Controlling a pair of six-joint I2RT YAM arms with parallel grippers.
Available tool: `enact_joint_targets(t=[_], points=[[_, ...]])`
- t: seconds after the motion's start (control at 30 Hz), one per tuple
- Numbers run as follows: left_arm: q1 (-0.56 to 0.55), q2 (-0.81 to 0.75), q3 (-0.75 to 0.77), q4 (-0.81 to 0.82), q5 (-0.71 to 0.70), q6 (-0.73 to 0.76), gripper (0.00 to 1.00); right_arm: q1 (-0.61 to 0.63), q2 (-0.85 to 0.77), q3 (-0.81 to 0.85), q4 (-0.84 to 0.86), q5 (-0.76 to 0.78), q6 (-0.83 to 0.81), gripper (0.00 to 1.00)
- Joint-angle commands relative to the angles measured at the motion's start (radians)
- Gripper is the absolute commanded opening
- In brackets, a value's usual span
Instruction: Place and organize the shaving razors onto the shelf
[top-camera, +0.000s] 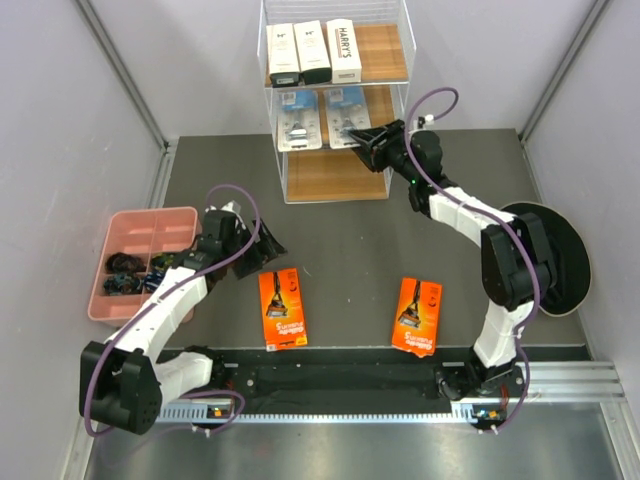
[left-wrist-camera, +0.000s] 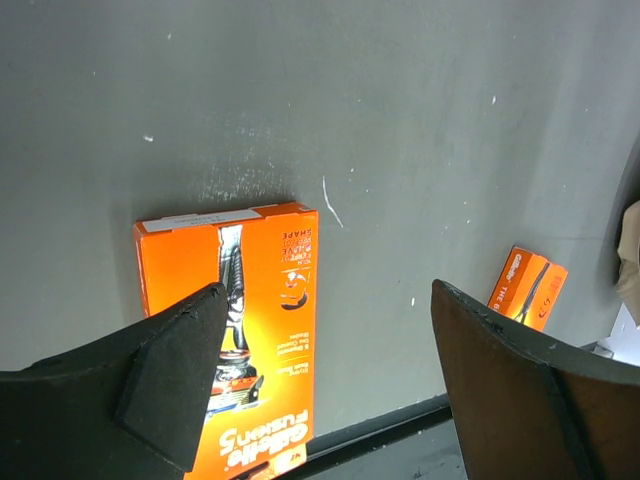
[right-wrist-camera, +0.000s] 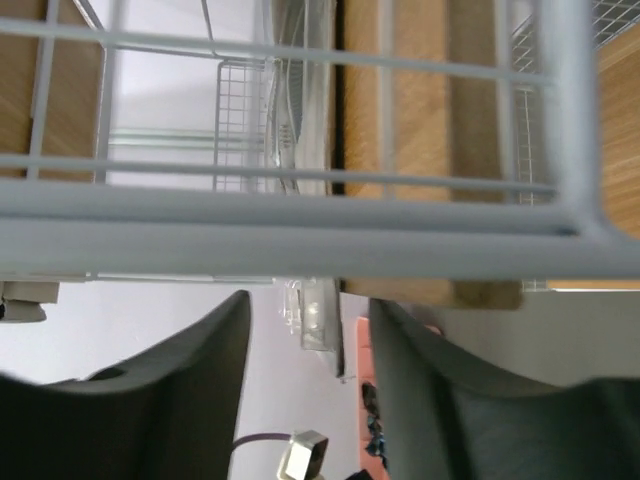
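The shelf stands at the far middle. Three white boxes lie on its top tier, and two blue-clear blister packs lie on the middle tier. My right gripper is open at the front edge of the right blister pack. In the right wrist view the pack's edge sits between the fingers with gaps on both sides. My left gripper is open and empty above the left orange card, also seen in the left wrist view. A second orange card lies to the right.
A pink compartment tray with dark small items sits at the left. A black round bin lies at the right behind the right arm. A black rail runs along the table's near edge.
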Motion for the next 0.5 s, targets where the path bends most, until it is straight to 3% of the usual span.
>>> enact_joint_targets(t=[0.0, 0.1, 0.47], points=[[0.004, 0.008, -0.011, 0.055, 0.015, -0.004, 0.87, 0.015, -0.039, -0.039, 0.119, 0.014, -0.005, 0.57], [0.004, 0.011, -0.014, 0.056, 0.021, -0.004, 0.86, 0.013, -0.059, -0.047, 0.117, 0.011, -0.015, 0.71], [0.004, 0.015, -0.020, 0.058, 0.026, -0.004, 0.86, 0.016, -0.152, -0.114, 0.133, -0.004, -0.049, 0.91]])
